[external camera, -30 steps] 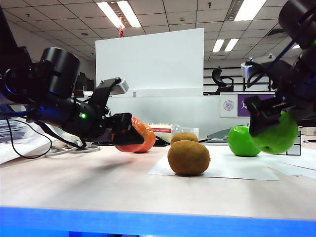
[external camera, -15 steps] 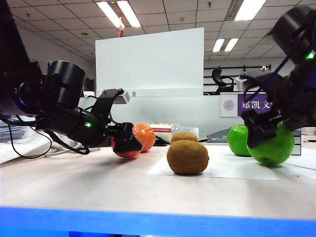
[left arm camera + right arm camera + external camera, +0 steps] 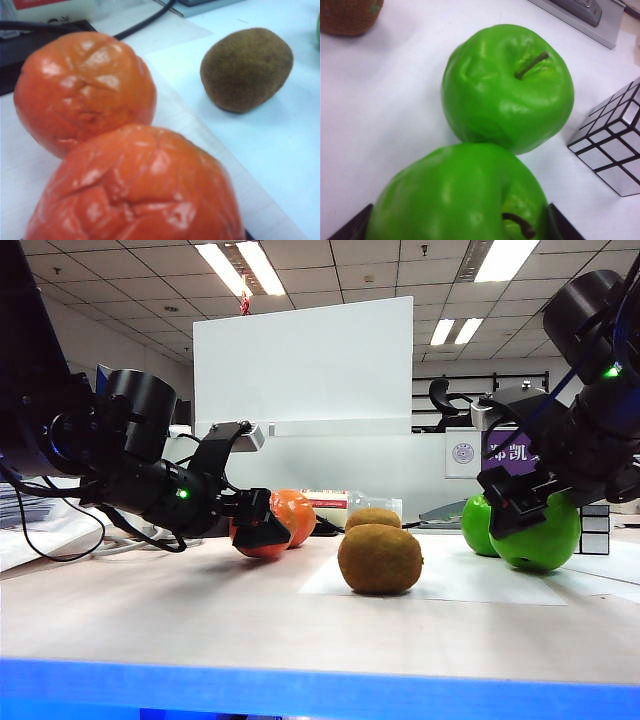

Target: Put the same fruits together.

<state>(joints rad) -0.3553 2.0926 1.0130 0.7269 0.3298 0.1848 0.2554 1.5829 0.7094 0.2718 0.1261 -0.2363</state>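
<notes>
My left gripper (image 3: 262,532) is shut on an orange-red faceted fruit (image 3: 256,543), low at the tabletop and right beside the second orange-red fruit (image 3: 297,515). In the left wrist view the held fruit (image 3: 140,190) fills the foreground, and the other one (image 3: 85,90) touches it or nearly does. Two brown kiwis (image 3: 380,558) (image 3: 374,516) lie at the centre. My right gripper (image 3: 512,508) is shut on a green apple (image 3: 548,536), pressed against the second green apple (image 3: 476,525). In the right wrist view the held apple (image 3: 460,195) sits between dark fingers (image 3: 351,227).
A white paper sheet (image 3: 455,580) lies under the kiwis and apples. A silver mirror cube (image 3: 615,145) stands close beside the apples. Cables (image 3: 120,540) and a small box (image 3: 325,502) lie behind the orange-red fruits. The blue table edge (image 3: 320,685) runs along the front.
Both arms came down with their fruits. The left one lowered its orange-red fruit beside the other. The right one brought its apple down and left against the other apple.
</notes>
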